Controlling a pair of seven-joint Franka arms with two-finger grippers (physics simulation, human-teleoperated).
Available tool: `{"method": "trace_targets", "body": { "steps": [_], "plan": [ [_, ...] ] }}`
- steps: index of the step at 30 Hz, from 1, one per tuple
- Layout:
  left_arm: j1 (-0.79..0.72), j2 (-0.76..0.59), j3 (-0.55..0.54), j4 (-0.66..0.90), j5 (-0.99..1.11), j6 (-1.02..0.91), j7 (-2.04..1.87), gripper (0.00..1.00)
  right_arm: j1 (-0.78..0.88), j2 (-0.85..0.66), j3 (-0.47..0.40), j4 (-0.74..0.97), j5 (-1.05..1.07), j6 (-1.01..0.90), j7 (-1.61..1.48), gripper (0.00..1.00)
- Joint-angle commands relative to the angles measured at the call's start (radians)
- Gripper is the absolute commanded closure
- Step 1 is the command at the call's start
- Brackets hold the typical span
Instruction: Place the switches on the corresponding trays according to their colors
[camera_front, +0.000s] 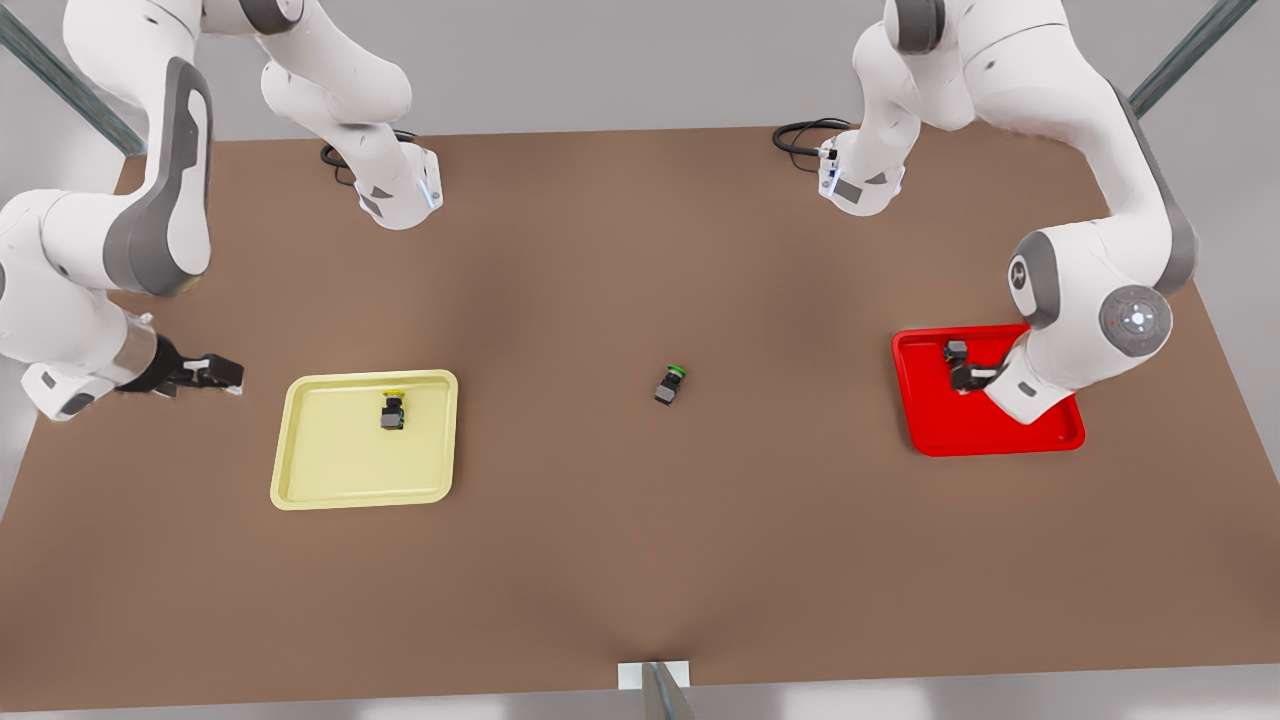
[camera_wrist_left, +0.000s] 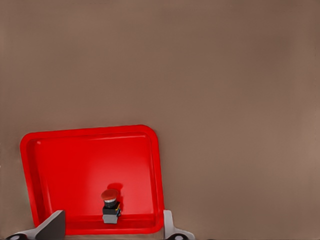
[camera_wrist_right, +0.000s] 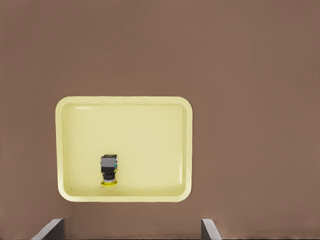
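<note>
Switches lie in matching trays: yellow switch (camera_front: 392, 411) in yellow tray (camera_front: 330, 470), red switch (camera_wrist_left: 110, 205) near red tray's (camera_front: 925, 420) rim. Left gripper (camera_front: 962, 368) spreads wide over it; right gripper (camera_front: 215, 374), wide, hangs over bare table (camera_front: 640, 560) beside the yellow tray

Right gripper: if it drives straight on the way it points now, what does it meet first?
Probably the bare table. The right gripper, open, points down at the bare table beside the tray; height is unclear, but it would come down short of the rim.
</note>
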Motion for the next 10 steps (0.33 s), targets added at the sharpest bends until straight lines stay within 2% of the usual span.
{"method": "trace_targets", "body": {
  "steps": [1, 2, 3, 5, 6, 10],
  "plan": [
    [0.059, -0.001, -0.067, 0.052, -0.002, -0.044, -0.031, 0.00, 0.008, 0.003, 0.000, 0.003, 0.000, 0.002, -0.001, 0.00],
    [0.231, -0.006, -0.249, 0.183, 0.012, -0.136, -0.080, 0.00, 0.005, 0.003, -0.001, 0.006, -0.008, -0.003, -0.008, 0.00],
    [0.363, -0.029, -0.412, 0.238, 0.082, -0.159, -0.094, 0.00, 0.007, 0.007, -0.001, 0.035, -0.011, -0.033, -0.004, 0.00],
    [0.723, -0.092, -0.894, 0.243, 0.278, -0.155, -0.123, 0.00, 0.007, 0.032, -0.001, 0.077, -0.011, -0.049, -0.007, 0.00],
    [0.808, -0.112, -1.004, 0.235, 0.317, -0.150, -0.126, 0.00, 0.005, 0.033, -0.001, 0.077, -0.022, -0.049, -0.009, 0.00],
    [0.831, -0.123, -1.034, 0.230, 0.322, -0.150, -0.126, 0.00, 0.005, 0.032, -0.001, 0.090, -0.023, -0.076, -0.007, 0.00]
  ]
}}
